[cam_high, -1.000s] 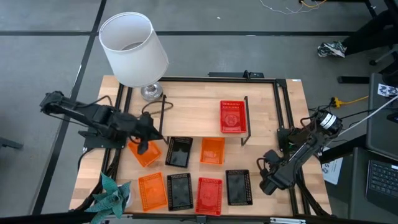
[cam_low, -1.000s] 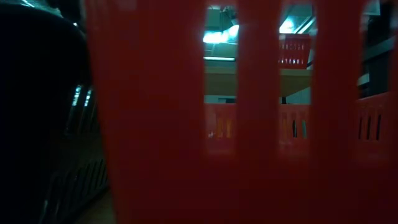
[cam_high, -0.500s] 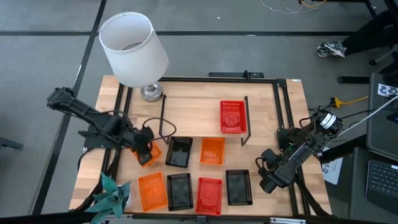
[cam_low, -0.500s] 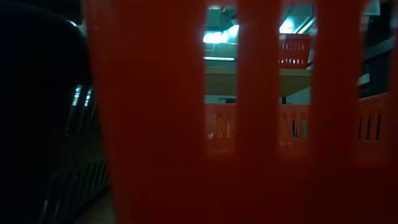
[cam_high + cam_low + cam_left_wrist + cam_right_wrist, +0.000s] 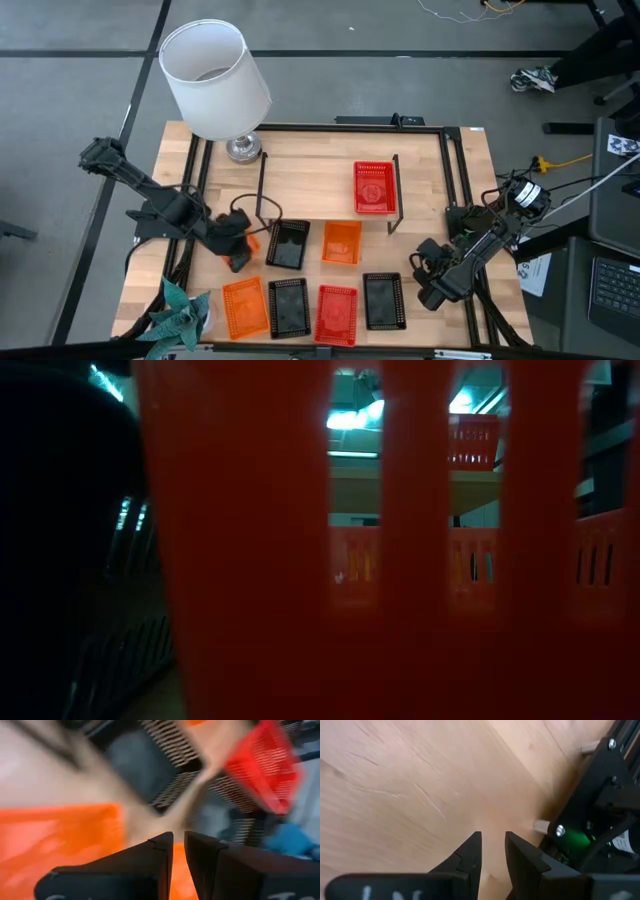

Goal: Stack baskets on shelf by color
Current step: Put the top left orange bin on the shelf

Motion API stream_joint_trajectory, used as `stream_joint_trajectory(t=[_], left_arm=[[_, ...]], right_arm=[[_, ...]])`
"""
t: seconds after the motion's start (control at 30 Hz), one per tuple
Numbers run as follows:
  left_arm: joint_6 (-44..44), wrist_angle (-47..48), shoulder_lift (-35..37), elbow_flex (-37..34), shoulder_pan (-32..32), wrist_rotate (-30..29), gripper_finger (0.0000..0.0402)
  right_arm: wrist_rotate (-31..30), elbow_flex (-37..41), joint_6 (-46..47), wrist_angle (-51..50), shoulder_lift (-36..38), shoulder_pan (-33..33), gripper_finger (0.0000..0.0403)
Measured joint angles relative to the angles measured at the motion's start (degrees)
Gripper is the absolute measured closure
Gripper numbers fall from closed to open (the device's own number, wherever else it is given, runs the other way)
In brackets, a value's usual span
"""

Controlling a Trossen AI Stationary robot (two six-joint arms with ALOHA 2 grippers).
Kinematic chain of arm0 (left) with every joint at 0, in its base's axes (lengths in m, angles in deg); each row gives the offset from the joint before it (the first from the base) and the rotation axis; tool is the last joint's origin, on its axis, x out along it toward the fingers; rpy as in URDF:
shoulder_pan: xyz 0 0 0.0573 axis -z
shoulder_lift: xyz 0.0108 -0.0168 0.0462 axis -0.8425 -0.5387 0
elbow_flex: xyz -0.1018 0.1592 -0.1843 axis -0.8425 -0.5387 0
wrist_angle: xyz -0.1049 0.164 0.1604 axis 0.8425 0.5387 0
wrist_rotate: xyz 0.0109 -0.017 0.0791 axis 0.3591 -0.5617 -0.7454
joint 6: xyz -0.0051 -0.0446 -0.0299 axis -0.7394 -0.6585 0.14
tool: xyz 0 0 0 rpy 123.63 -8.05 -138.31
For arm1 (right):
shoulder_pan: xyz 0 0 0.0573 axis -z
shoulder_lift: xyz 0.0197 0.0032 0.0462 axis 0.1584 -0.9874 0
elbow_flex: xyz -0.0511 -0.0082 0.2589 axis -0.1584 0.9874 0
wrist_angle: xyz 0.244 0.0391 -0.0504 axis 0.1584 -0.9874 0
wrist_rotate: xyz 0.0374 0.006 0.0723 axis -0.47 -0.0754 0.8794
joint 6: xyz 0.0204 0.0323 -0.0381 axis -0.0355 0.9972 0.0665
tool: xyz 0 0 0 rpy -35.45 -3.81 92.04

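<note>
My left gripper (image 5: 237,256) is shut and empty above an orange basket (image 5: 251,243) near the table's left edge; the gripper hides most of it. In the left wrist view, orange mesh (image 5: 60,840) lies beside the fingers. One red basket (image 5: 374,188) sits on the shelf (image 5: 310,185). A black basket (image 5: 288,243) and an orange one (image 5: 341,242) lie at the shelf's near edge. An orange (image 5: 244,305), two black (image 5: 289,305) (image 5: 384,300) and a red basket (image 5: 337,313) line the near edge. My right gripper (image 5: 430,285) waits part open over bare wood (image 5: 420,795) at the right. My left gripper holds nothing between its two fingers, coming from above and slanting toward the table's near edge. Blur in the wrist view and the gripper in the high view hide how the basket rests.
A white-shaded lamp (image 5: 215,80) stands at the far left corner, and a teal plant (image 5: 180,310) at the near left corner. A black frame (image 5: 455,180) runs along the table's sides. A red basket wall (image 5: 250,560) fills the low view.
My left gripper has moved toward the table's near edge and down, leaving the orange basket where it lay. The basket lay open to view beside the gripper before; now the gripper covers most of it. The right arm has kept still.
</note>
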Motion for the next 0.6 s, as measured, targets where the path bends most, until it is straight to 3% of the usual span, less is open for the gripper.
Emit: stream_joint_trajectory(t=[0.13,0.27,0.47,0.6], left_arm=[[5.69,-15.02,-0.13,0.00,-0.12,-3.63,0.0363],[19.51,-28.27,-0.13,2.62,1.91,-6.87,0.0363],[35.47,-16.32,-3.30,16.23,8.58,-18.11,0.0363],[41.04,-7.93,-8.36,22.66,11.97,-22.73,0.0363]], right_arm=[[-0.98,0.00,-0.77,0.04,0.00,0.00,0.0317],[-0.98,0.00,-0.93,0.11,0.00,0.00,0.0317],[-0.98,0.00,-1.00,0.68,0.00,0.00,0.0317],[-1.03,0.00,-1.02,0.68,0.00,0.00,0.0317]])
